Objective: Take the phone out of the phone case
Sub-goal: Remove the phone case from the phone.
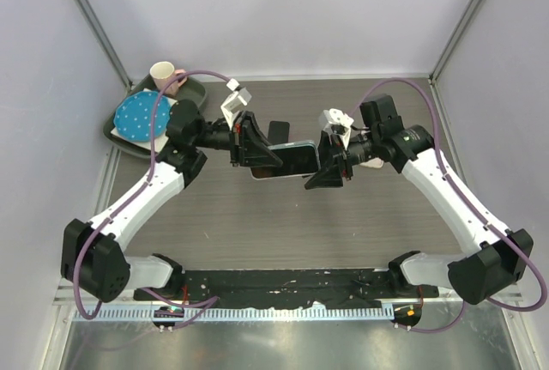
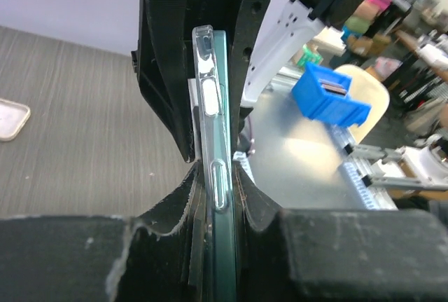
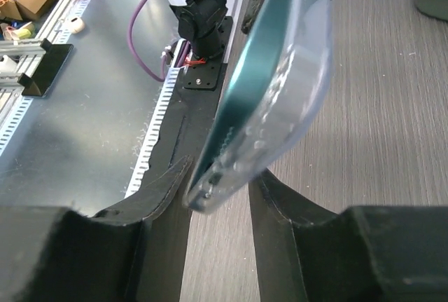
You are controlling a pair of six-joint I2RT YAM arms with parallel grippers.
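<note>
Phone: held in the air over the middle of the table, roughly flat, broad face toward the overhead camera, long axis running between the two arms. It sits inside the phone case; not yet separated.

Left gripper: clenched on one end, a finger on each face, so case and handset are pinched together. Judged to be the anchor, giving the other arm something to pull against.

Right gripper: brackets the opposite end, one finger either side of the corner. Neither wrist view shows whether it is biting or only alongside. Probably placed to catch the case edge and peel it off that corner.

Holding it off the table leaves both faces reachable.

Appearance: handset body dark teal and glossy. Case clear and soft-looking, with moulded side-button bumps and a rounded rim showing around the teal edge.

Tray sits at the far-left corner, well apart and not involved.
</note>
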